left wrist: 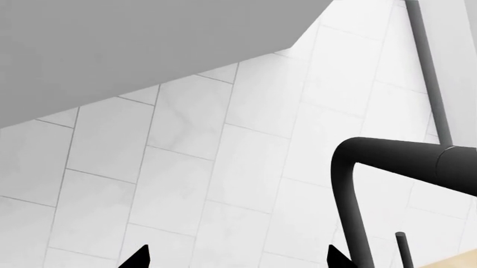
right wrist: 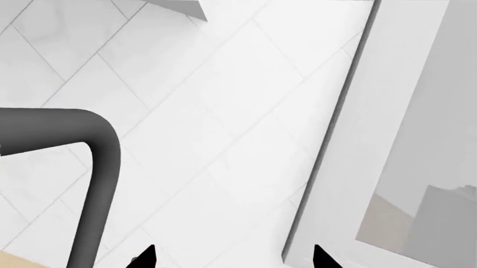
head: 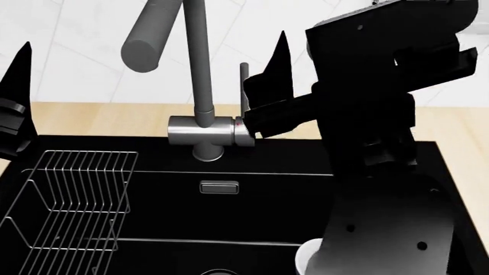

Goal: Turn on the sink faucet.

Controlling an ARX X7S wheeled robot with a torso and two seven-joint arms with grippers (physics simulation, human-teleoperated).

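Observation:
The sink faucet (head: 200, 86) rises behind the black sink (head: 267, 209). Its grey tube curves over, its steel cylinder body (head: 208, 130) lies level, and its thin lever rod (head: 244, 80) stands upright with a red mark at its foot. My right gripper (right wrist: 232, 258) is open and empty. One of its fingers (head: 280, 63) points up just right of the lever rod, and I cannot tell if they touch. The tube shows in the right wrist view (right wrist: 97, 184). My left gripper (left wrist: 238, 259) is open and empty, with one finger (head: 20, 71) at the far left. The left wrist view shows the faucet (left wrist: 349, 190) dark.
A wire dish rack (head: 68, 200) sits in the left of the basin. A small steel overflow plate (head: 219, 187) is on the back wall. A white cup (head: 308, 258) stands under my right arm. The wooden counter (head: 99, 117) and white tiled wall (head: 77, 34) lie behind.

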